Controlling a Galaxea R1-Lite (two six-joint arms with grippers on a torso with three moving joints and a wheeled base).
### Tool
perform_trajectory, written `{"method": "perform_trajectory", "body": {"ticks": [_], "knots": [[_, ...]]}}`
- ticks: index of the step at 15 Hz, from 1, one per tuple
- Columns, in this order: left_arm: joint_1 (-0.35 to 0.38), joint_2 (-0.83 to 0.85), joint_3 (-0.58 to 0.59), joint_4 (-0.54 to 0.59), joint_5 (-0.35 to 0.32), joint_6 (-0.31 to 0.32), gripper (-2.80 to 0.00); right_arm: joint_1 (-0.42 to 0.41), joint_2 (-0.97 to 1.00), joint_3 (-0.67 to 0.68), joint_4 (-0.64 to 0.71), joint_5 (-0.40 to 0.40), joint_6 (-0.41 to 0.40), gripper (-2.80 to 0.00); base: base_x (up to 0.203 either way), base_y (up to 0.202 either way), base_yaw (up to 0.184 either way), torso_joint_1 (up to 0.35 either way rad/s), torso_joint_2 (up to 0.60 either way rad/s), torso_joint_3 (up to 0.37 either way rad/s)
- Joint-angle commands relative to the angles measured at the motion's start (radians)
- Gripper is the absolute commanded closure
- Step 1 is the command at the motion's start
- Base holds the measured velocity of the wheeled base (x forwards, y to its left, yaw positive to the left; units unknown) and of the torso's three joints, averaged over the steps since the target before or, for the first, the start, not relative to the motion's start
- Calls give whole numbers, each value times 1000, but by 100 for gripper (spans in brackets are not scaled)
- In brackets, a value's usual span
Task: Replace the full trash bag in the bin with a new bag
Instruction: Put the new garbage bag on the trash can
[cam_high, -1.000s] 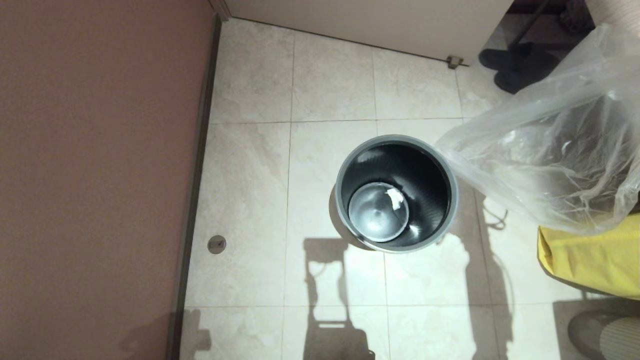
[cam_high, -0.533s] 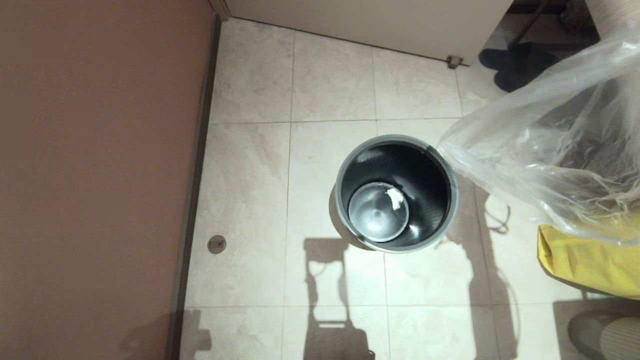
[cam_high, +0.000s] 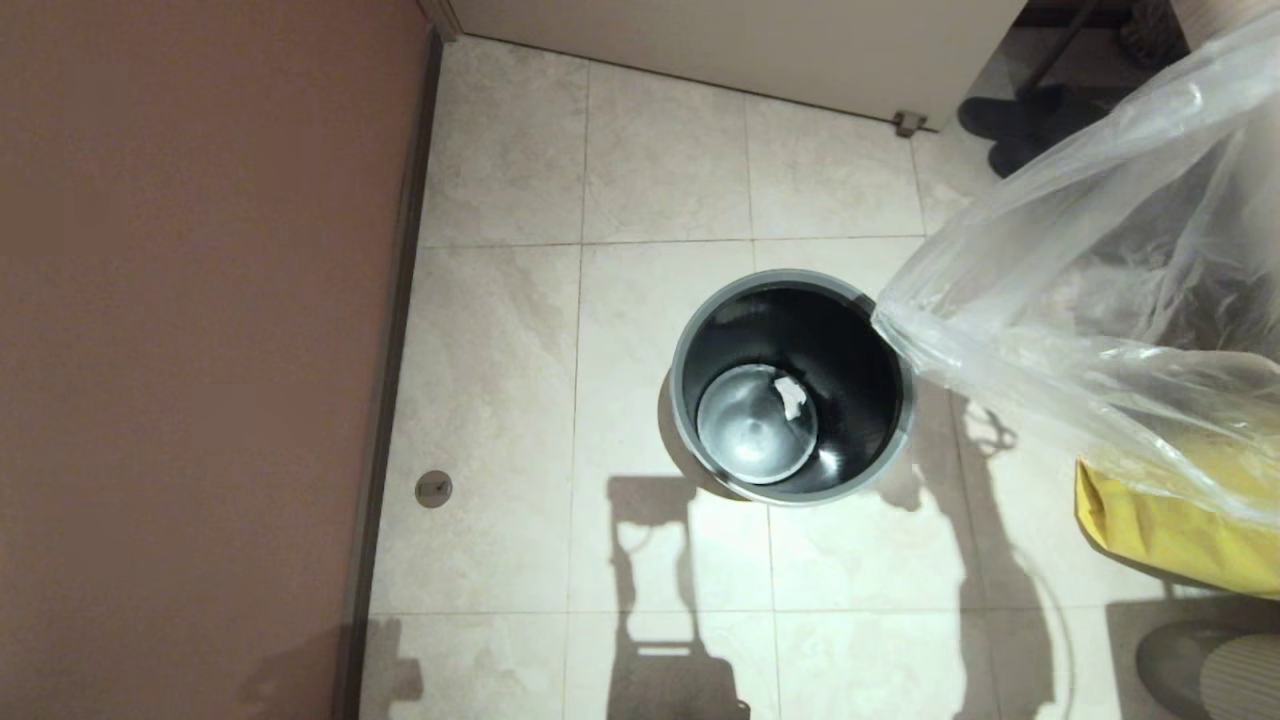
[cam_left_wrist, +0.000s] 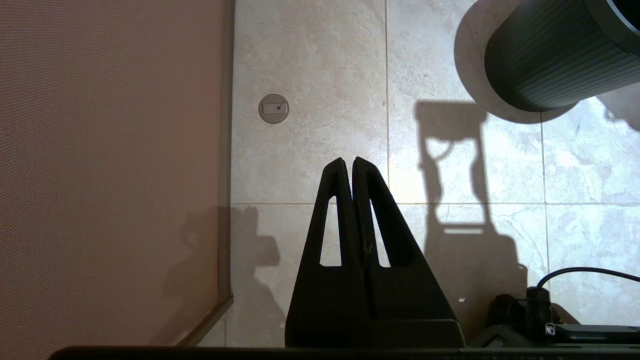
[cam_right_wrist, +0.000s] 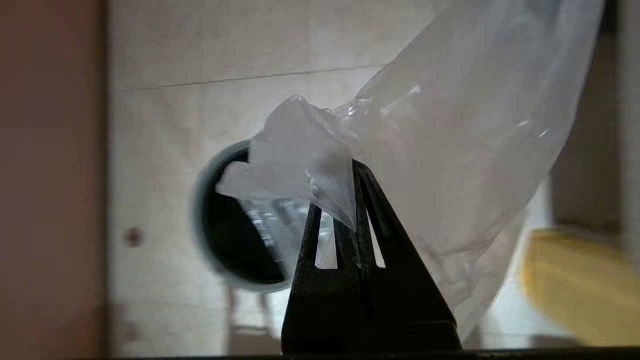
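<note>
yellow bag (cam_high: 1170, 530) — partly cut off

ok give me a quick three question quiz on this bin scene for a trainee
1. True or false: the new bag already lines the bin.
2. Which claw grips the clear bag?
   A. left claw
   B. right claw
   C. neither
3. Fill in: a small white ____ lies on the bin's shiny metal bottom.

Key:
1. False. The bag hangs in the air beside the bin's rim, and the bin is unlined.
2. B. It is shut on a fold of the plastic; the left claw is shut and empty, over the floor.
3. scrap, perhaps paper.
</note>
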Motion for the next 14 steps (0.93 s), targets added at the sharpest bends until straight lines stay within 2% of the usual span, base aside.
{"method": "perform_trajectory", "body": {"ticks": [1, 4, 6, 10, 14], "knots": [[0, 1, 0, 0, 2, 0, 0, 83, 2, -32, 40, 2, 111, 0, 0, 0, 0, 0, 0, 0], [0, 1, 0, 0, 1, 0, 0, 224, -28, -30, 54, 6, 207, 0, 0, 0, 0, 0, 0, 0], [0, 1, 0, 0, 0, 0, 0, 295, -44, -31, 52, 7, 241, 0, 0, 0, 0, 0, 0, 0], [0, 1, 0, 0, 2, 0, 0, 341, -65, -31, 51, 35, 326, 0, 0, 0, 0, 0, 0, 0], [0, 1, 0, 0, 0, 0, 0, 341, -64, -27, 51, 160, 454, 0, 0, 0, 0, 0, 0, 0]]}}
